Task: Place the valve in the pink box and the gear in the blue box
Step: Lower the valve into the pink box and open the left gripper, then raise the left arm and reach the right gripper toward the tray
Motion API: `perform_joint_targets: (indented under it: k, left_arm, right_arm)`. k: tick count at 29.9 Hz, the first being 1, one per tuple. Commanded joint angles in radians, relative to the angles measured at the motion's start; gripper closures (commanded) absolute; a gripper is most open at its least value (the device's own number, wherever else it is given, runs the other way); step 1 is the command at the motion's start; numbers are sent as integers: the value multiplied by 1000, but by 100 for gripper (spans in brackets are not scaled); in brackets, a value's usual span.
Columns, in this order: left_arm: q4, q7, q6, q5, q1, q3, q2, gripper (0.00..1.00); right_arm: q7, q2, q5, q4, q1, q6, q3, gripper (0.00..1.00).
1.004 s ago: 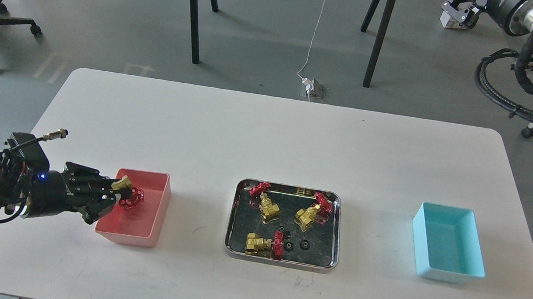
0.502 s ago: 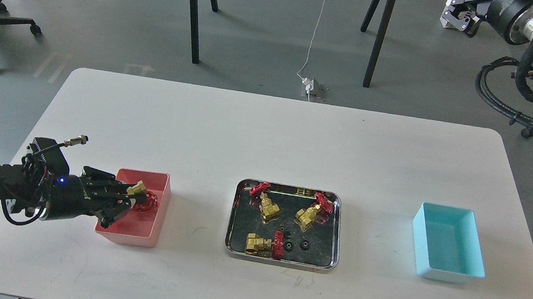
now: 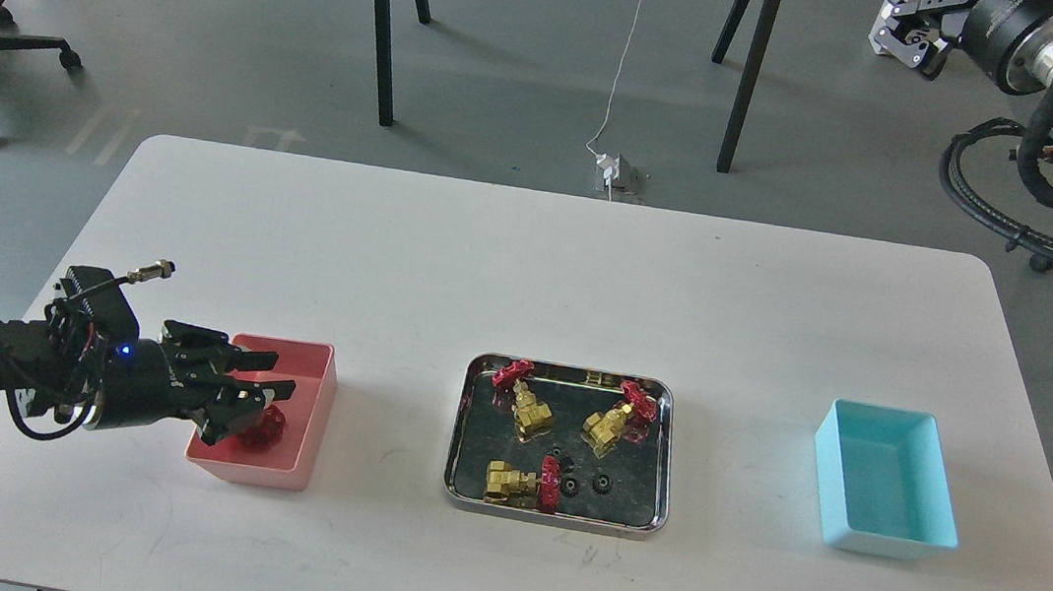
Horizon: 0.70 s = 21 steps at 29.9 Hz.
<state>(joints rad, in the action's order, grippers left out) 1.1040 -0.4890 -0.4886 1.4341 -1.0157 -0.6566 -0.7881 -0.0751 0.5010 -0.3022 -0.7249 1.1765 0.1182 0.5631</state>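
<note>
My left gripper (image 3: 281,375) is open over the left part of the pink box (image 3: 316,410), with nothing between its fingers. One valve (image 3: 264,426) lies inside the pink box, just under the fingers and partly hidden by them. Three more valves (image 3: 526,406) (image 3: 613,422) (image 3: 517,483) lie in the steel tray (image 3: 461,432) at the table's middle. Three black gears (image 3: 571,486) (image 3: 602,484) (image 3: 557,461) lie in the tray's front part. The blue box (image 3: 887,480) stands empty at the right. My right gripper (image 3: 904,23) is far off at the top right, raised off the table, seen small.
The white table (image 3: 529,276) carries the two boxes and the tray in one row. Chair and table legs (image 3: 384,22), cables and a floor socket (image 3: 615,172) lie beyond its far edge. Black hoses (image 3: 1013,202) hang at the right.
My left gripper opened and let go of the valve, which dropped into the pink box. Before that the arm moved right, further over the box. The right arm shifted slightly.
</note>
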Motion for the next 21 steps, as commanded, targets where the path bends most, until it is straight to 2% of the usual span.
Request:
perform_joint_targets:
  k: [1,5,8,10,13,16,20,21]
  left_arm:
    - [91,0,0,-6,-3,131,-71,39]
    - [242,0,0,-96,-1,329,-123,37]
    - [347,0,100,-317,2,501,-126,32]
    - [373,0,168,-493,3,624,-103,29]
    - [381,0,298,-780,3,812,-5,24]
    - [360,0,454,-1053,5,998,87,16]
    - [260,0,681,-1315,12,1149,213,3]
    - [223,0,717,-1363,12,1166,249,1]
  right_arm:
    - [2,1,2,-2,0,6,-5,0]
    - [12,34,102,-27,0,81,-37,0]
    - [14,92,410,-103,0,196,-116,0]
    - [12,125,622,-165,0,257,-155,0]
    - [12,168,890,-290,0,370,-205,0]
    - [14,214,1070,-442,11,370,-248,0]
    - [12,238,1251,-619,35,370,-345,0]
    - [14,237,1306,-648,43,370,-376,0]
